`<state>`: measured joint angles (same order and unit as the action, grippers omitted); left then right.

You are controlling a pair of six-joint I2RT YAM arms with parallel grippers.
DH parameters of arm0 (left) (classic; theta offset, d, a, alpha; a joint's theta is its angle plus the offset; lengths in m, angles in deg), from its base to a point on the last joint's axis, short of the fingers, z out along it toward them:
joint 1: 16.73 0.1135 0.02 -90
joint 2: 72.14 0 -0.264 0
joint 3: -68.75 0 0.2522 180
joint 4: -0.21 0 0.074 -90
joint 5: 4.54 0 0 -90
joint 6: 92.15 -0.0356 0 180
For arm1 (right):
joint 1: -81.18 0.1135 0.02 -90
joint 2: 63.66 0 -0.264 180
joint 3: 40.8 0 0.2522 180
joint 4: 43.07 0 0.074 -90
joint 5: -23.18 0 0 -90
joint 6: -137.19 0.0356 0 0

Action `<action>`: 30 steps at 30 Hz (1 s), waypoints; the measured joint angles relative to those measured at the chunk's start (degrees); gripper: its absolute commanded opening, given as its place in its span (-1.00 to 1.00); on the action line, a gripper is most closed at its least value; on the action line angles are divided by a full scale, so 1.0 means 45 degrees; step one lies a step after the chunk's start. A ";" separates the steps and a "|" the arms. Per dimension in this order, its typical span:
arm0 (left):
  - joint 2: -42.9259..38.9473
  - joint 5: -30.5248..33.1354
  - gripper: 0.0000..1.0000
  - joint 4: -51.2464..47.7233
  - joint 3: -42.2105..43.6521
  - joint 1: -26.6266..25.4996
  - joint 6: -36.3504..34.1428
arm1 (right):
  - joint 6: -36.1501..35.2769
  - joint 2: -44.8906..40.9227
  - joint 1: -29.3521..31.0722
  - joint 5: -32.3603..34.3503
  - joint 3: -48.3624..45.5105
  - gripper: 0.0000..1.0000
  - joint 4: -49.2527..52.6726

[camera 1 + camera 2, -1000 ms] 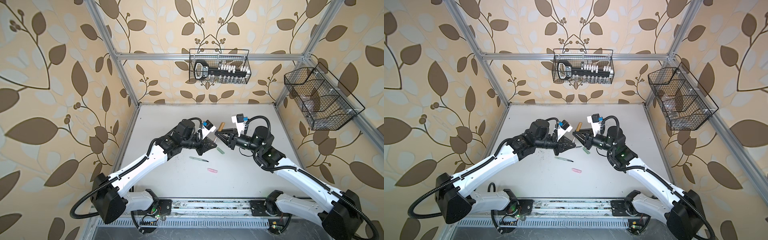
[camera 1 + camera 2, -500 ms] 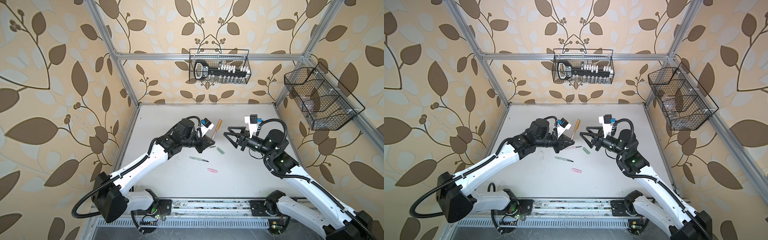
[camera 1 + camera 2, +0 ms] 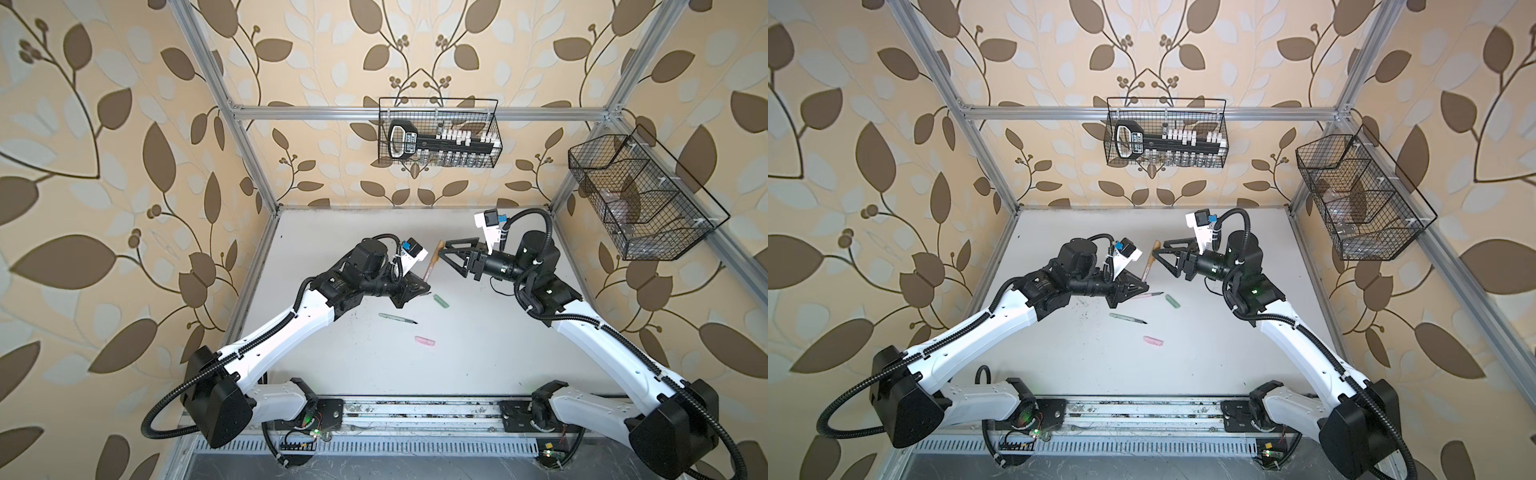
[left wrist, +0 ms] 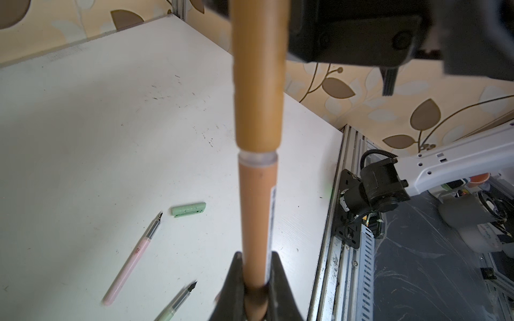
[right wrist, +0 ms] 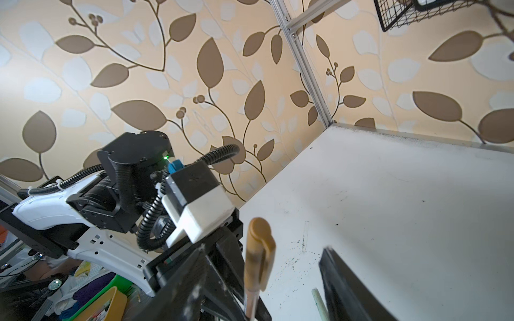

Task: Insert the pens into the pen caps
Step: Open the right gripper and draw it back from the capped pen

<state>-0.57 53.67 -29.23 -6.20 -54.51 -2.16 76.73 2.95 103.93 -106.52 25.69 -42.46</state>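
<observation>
Back-wall wire basket (image 3: 457, 99): black tool (image 3: 403, 140) and white bits. Right-wall basket (image 3: 681, 170): contents unclear. White desk (image 3: 324, 232), leaf wallpaper all round. Left gripper (image 3: 419, 288) pinches tan pen (image 3: 431, 266), tan cap (image 3: 437, 248) on its raised end. Loose mid-desk: pink pen (image 3: 1148, 294), green pen (image 3: 397, 318), pink cap (image 3: 425, 341), green cap (image 3: 441, 301). Right gripper (image 3: 449, 254) spread, just beside the tan cap.

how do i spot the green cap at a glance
On the white table, near its middle, the green cap lies flat, nearer the back wall than the green pen and pink cap. It alone is short, stubby and green.
</observation>
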 measured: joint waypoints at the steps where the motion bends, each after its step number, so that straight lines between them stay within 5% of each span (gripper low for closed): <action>1: -0.0019 -0.0044 -1.00 0.0005 0.0000 0.0000 0.0000 | 0.0000 0.0102 0.0000 -0.0010 0.0010 0.33 0.0005; 20: 0.0019 -0.0287 -1.00 0.0112 0.0000 0.0000 0.0000 | 0.0466 0.1307 0.0000 -0.1069 0.0797 0.00 -0.1151; 24: 0.0019 -0.0282 -1.00 0.0117 0.0000 0.0000 0.0005 | 0.0534 0.1375 0.0000 -0.1200 0.0845 -0.23 -0.1248; 30: 0.0175 -0.0155 -1.00 0.0107 0.0000 0.0000 0.0015 | 0.0544 0.1423 0.0121 -0.1375 0.0874 -0.84 -0.1282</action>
<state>0.21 52.97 -28.75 -6.20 -54.51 -2.09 79.18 9.36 104.47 -112.70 29.63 -48.23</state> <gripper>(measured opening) 0.117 0.147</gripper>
